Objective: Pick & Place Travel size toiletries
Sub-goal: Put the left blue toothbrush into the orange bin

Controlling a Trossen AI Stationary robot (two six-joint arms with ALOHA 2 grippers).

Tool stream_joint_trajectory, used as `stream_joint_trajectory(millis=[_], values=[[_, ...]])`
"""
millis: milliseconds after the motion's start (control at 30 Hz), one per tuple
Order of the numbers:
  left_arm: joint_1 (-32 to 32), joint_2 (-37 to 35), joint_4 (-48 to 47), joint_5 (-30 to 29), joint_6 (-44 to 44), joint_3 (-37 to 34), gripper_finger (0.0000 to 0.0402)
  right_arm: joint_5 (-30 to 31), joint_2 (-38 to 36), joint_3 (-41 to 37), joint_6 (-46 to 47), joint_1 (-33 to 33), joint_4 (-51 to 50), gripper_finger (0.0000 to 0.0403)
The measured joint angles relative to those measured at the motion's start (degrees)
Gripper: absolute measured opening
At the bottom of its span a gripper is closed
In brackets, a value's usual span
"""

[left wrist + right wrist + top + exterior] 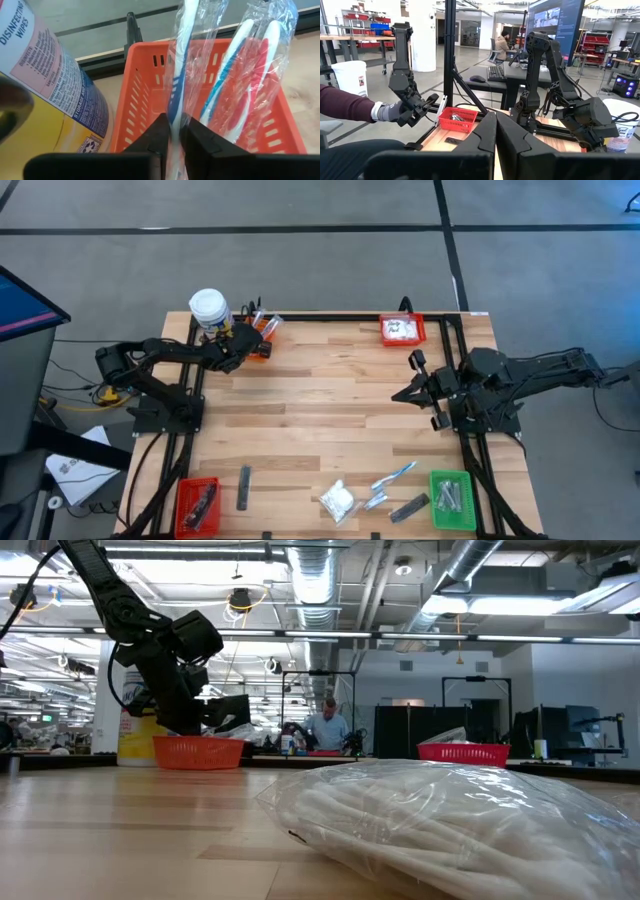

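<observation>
At the table's far left, my left gripper (pixel 256 340) (pixel 173 122) reaches over an orange bin (pixel 266 332) (pixel 142 85), shut on a blue-white toothbrush (pixel 181 55) in a clear wrapper. A second wrapper with red and blue toothbrushes (pixel 250 75) leans in the bin. Near the front edge lie two toothbrushes (pixel 392 478), a white puffy packet (pixel 337 500) (pixel 450 820) and two dark bars (pixel 244 487). My right gripper (pixel 402 393) (pixel 495 122) hangs shut over the table's right side, touching nothing. My left gripper pinches the wrapped toothbrush by its handle (pixel 174 107) between the two fingers, which lie across it. The fingers come slanting down from the table's left side. The toothbrush stands up past the fingertips over the orange bin; its lower end is hidden behind the fingers.
A yellow wipes jar with a white cap (pixel 208 308) (pixel 50 85) stands close beside the orange bin. A red bin with white packets (pixel 402 330) sits far right. At the front stand a red bin (pixel 197 505) and a green bin (pixel 452 500). A person's gloved hand (pixel 387 111) shows beyond the table.
</observation>
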Motion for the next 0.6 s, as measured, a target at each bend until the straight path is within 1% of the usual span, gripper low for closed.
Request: stream_joint_trajectory(millis=[600], values=[[0.0,0.0,0.0,0.0,0.0,0.0,0.0044,0.0,0.0,0.0,0.0,0.0,0.0,0.0]])
